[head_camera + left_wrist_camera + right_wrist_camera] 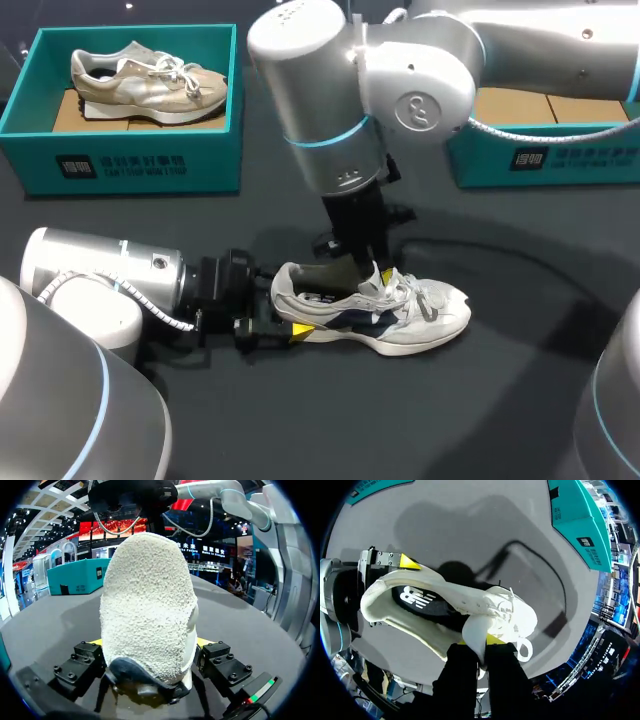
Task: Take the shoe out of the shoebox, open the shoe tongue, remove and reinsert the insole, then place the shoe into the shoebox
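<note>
A white sneaker [420, 318] lies on its sole mid-table, toe pointing right. My left gripper [290, 324] comes in low from the left with its jaws wide, and both yellow tips press the sides of the heel [147, 605]. From above, my right gripper [378, 270] is shut on the shoe tongue [474, 630] and holds it up away from the laces. In the right wrist view the shoe mouth gapes and the dark insole [417, 600] lies inside. The teal shoebox [540, 165] stands at the back right.
A second teal box [130, 165] at the back left holds a beige sneaker [150, 80]. Dark tabletop lies bare in front of and to the right of the white shoe.
</note>
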